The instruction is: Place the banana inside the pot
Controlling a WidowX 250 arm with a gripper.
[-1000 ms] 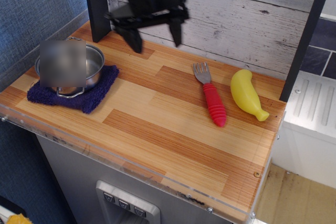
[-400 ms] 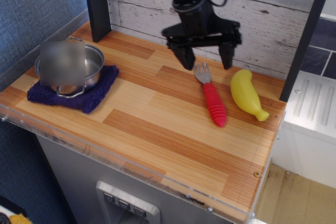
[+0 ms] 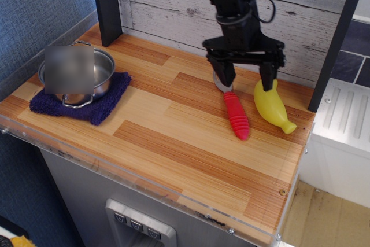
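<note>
One banana (image 3: 271, 106), far right on surface (image 3: 173, 137), ungrasped. Gripper (image 3: 247, 79) spread wide, low between fork (image 3: 234, 108) and banana's far end. Pot (image 3: 103, 72) far left on blue cloth (image 3: 87, 105), contents blurred. Grasp, carry and drop all outstanding.

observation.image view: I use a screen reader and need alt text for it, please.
A black robot gripper, jaws open, hangs over a wooden countertop between a red-handled fork and a plump yellow toy banana. At the far left, a small shiny steel pot, partly blurred out, sits on a dark blue cloth.
</note>
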